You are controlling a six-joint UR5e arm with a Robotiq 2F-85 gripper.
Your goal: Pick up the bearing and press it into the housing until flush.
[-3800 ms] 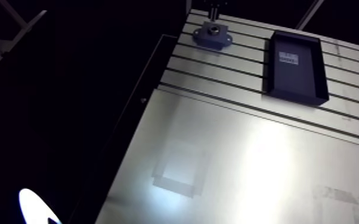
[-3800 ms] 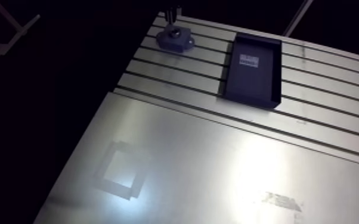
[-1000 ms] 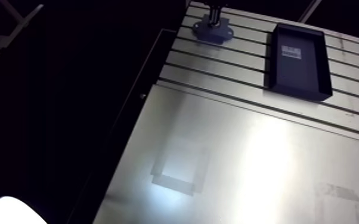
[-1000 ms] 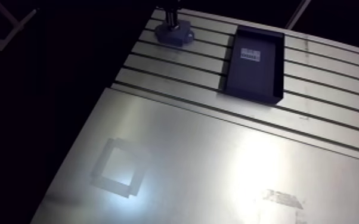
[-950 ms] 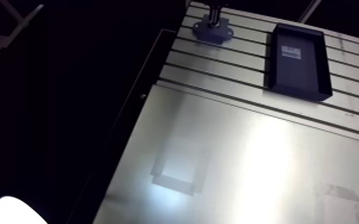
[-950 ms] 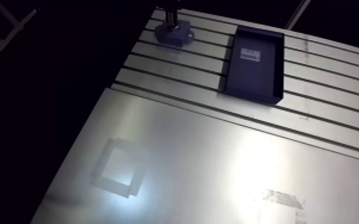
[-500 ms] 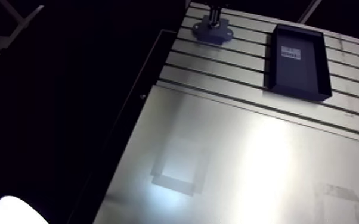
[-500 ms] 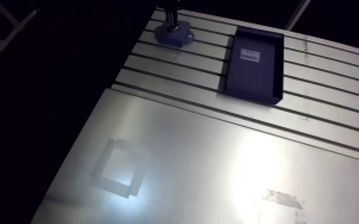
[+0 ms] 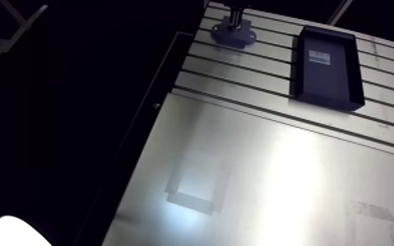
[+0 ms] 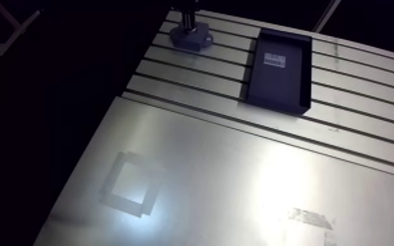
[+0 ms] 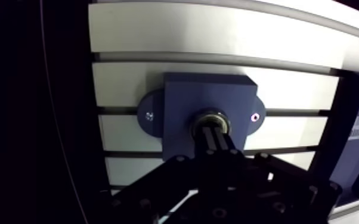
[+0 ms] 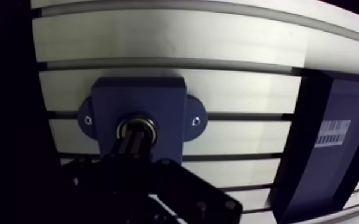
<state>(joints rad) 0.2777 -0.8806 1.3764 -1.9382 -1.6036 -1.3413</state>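
You see the gripper (image 11: 212,128), fingers closed together and gripping nothing, its tip on the bearing (image 11: 200,117) in the housing (image 11: 182,95); tray (image 12: 331,167) at three o'clock.

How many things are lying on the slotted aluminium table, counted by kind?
Blue housing block with two flanges: 1
Silver metal ring bearing, in the housing's bore: 1
Dark rectangular tray: 1
White barcode label inside the tray: 1
Total: 4

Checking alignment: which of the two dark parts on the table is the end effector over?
The blue housing with side ears, under the end effector; the black tray lies beside it.
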